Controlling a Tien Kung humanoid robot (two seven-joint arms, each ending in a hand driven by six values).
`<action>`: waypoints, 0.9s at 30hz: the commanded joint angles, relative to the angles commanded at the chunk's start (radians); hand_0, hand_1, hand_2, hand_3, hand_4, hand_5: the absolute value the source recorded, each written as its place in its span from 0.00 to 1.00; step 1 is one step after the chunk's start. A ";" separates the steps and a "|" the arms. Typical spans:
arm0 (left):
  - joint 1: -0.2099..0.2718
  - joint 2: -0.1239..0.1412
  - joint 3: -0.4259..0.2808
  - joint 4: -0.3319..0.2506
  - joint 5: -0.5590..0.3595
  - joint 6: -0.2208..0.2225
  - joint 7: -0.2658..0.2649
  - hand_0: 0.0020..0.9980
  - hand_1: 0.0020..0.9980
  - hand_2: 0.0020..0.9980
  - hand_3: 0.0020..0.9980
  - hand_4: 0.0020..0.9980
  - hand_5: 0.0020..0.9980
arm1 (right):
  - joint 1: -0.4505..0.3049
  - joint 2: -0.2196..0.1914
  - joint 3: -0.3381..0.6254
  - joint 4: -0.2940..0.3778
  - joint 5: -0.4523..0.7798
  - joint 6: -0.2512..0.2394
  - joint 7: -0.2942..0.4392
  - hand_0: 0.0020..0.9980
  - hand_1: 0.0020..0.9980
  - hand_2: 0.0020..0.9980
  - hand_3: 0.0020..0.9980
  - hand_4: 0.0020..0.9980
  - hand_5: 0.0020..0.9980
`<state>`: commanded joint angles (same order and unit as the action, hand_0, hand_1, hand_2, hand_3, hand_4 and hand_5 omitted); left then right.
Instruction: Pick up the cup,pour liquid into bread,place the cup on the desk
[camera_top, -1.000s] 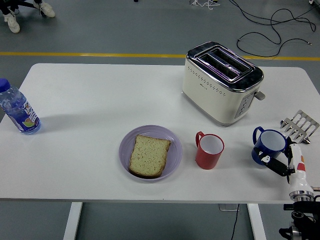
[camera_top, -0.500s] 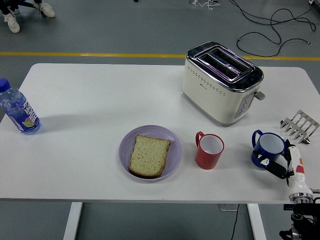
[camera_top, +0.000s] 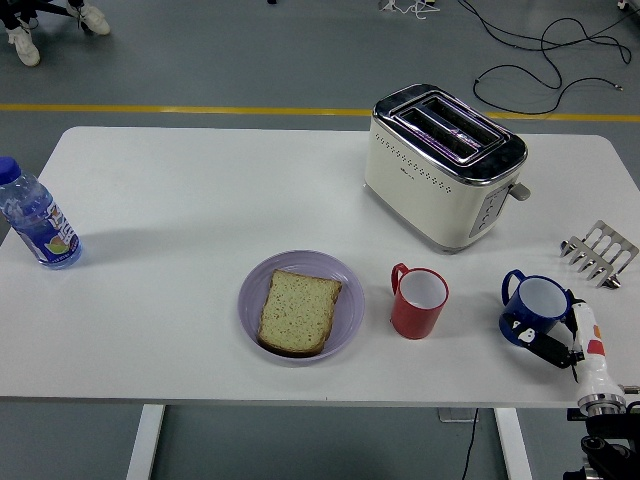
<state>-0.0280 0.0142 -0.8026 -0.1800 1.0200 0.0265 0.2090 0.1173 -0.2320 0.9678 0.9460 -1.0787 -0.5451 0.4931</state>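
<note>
Seen from the head camera, high over a white table (camera_top: 200, 200), only the robot's right hand (camera_top: 562, 340) shows, coming in at the lower right corner near the table's front edge; the left hand is out of sight. The right hand's dark fingers (camera_top: 548, 346) lie against the near side of a blue cup (camera_top: 532, 310), which stands upright on the table with its handle turned to the left and its white inside showing. Whether those fingers are truly clamped around the cup or only touching it cannot be told from this angle, since most of the hand is hidden low in the corner. Left of the hand, a little apart, stands a red cup (camera_top: 418, 301), also upright and seemingly empty. Further left again sits a lilac plate (camera_top: 348, 290) holding one slice of bread (camera_top: 298, 311), lying flat. Beyond the hand, toward the far side, are a cream toaster (camera_top: 440, 165) and, just behind the blue cup, a small metal toast rack (camera_top: 598, 252). Far off to the left, by the table's edge, a water bottle (camera_top: 35, 220) stands upright. As a judgement, the task is at its last step, setting the cup back down; the blue cup has just been lowered to the table. The next move calls for open fingers, then drawing the hand back clear of the blue cup.
</note>
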 joint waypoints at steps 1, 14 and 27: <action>0.000 0.000 0.001 0.000 -0.001 0.000 0.000 0.66 0.70 0.73 0.62 0.35 0.95 | 0.000 0.000 0.001 0.001 -0.006 -0.002 -0.001 0.42 0.38 0.55 0.58 0.78 0.06; -0.009 0.002 0.006 0.000 -0.003 -0.001 0.000 0.66 0.70 0.73 0.62 0.35 0.95 | 0.006 0.001 0.038 0.017 -0.030 -0.004 -0.006 0.60 0.60 0.85 0.99 0.94 0.01; -0.011 0.002 0.004 0.000 -0.002 0.000 0.000 0.66 0.70 0.73 0.62 0.35 0.95 | 0.006 0.000 0.050 0.019 -0.052 0.023 -0.028 0.65 0.65 0.90 1.00 0.94 0.00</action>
<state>-0.0392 0.0160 -0.7988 -0.1800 1.0176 0.0265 0.2090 0.1231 -0.2322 1.0180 0.9647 -1.1306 -0.5224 0.4649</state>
